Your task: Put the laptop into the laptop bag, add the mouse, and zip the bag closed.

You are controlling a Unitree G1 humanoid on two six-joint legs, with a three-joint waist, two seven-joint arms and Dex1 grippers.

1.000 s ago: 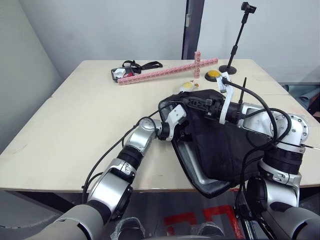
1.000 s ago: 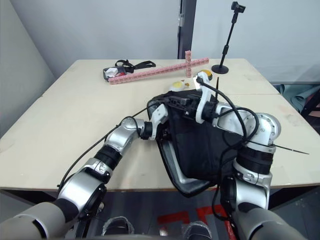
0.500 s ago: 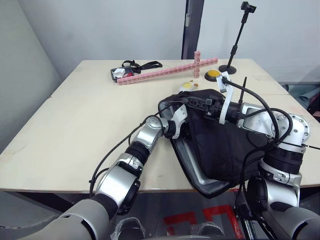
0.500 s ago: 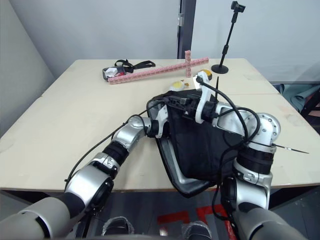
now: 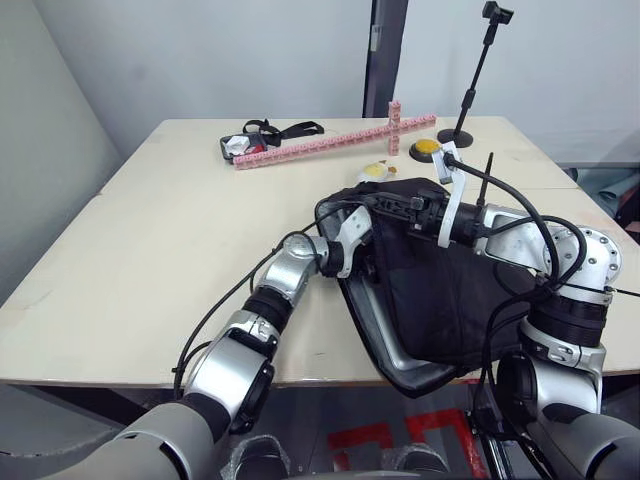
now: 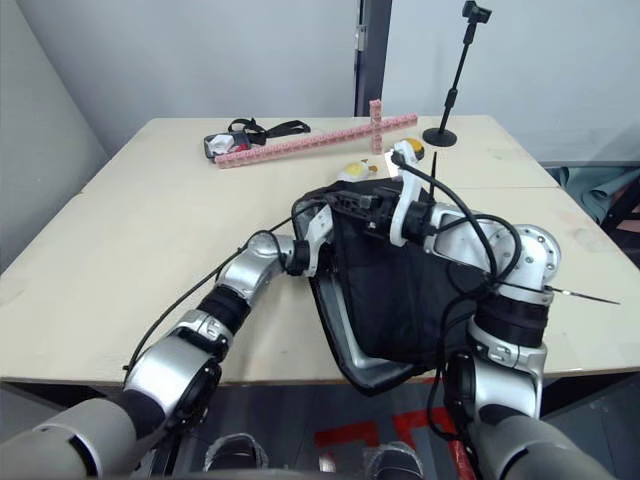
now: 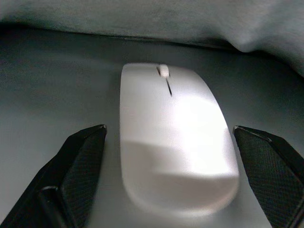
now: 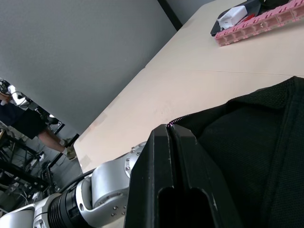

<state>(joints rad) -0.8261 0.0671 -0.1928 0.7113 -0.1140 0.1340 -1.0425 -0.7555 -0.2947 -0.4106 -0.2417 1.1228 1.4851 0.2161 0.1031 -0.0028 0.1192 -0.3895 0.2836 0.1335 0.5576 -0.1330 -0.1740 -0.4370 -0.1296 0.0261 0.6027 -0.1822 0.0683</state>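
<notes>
Inside the laptop bag (image 5: 455, 300), the mouse (image 7: 175, 142) lies unheld between the left end effector's (image 7: 171, 190) (wide-spread) fingers (image 7: 78, 166).

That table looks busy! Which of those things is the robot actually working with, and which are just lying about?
In use:
- laptop bag, its edge pinched by the right gripper
- laptop, inside the bag
- mouse, between the open left gripper fingers

Lying about:
- pink block strip
- black stand
- yellow button
- plush egg toy

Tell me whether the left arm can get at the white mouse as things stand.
Probably yes. The small white oval mouse lies on the silver-grey laptop inside the black fabric laptop bag, between the left gripper's open jaws, nothing in between.
</notes>
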